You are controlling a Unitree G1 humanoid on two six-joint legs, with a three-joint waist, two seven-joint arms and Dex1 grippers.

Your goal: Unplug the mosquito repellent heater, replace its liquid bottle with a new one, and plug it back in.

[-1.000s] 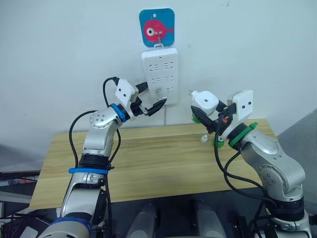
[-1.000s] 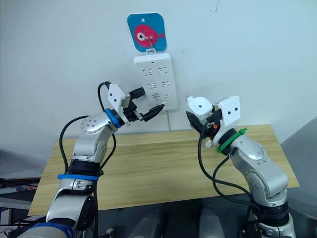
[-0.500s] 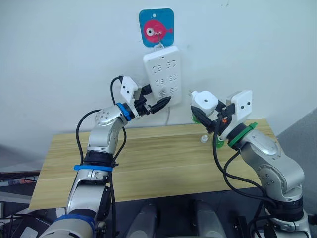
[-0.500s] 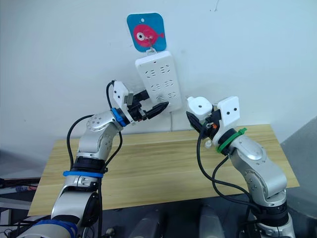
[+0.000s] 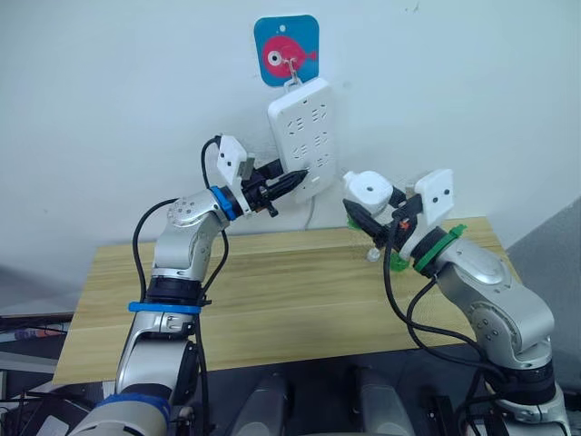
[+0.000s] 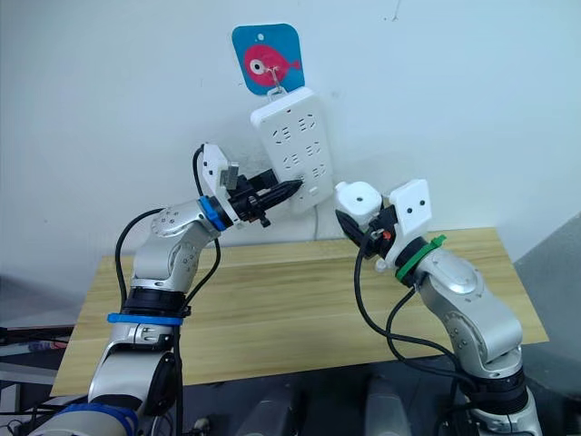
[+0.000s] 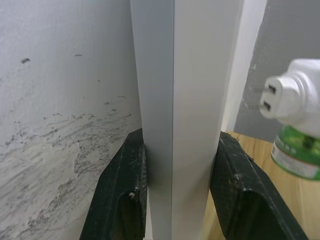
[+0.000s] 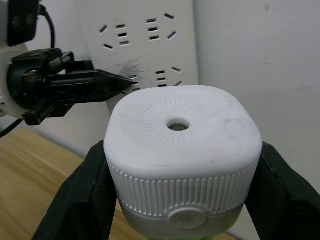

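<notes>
The mosquito repellent heater (image 5: 369,189) is a white rounded unit with a small dark centre hole (image 8: 177,125). My right gripper (image 5: 375,208) is shut on it, black fingers (image 8: 82,190) pressing both of its sides. It hangs in the air just right of the white power strip (image 5: 300,136), its two plug prongs (image 7: 265,98) turned toward the strip. A green liquid bottle (image 7: 298,151) sits under the heater. My left gripper (image 5: 289,183) is shut on the strip's lower edge, one finger (image 7: 125,195) on each face.
The power strip hangs tilted from a hook on a blue fish sticker (image 5: 287,50) on the white wall. Below is a wooden table (image 5: 272,291) with a small white cap (image 5: 372,255) and something green (image 5: 398,262) near its back right.
My left gripper rose to the strip and closed on its lower edge, swinging it to a tilt. My right gripper carried the heater slightly left, closer to the strip.
</notes>
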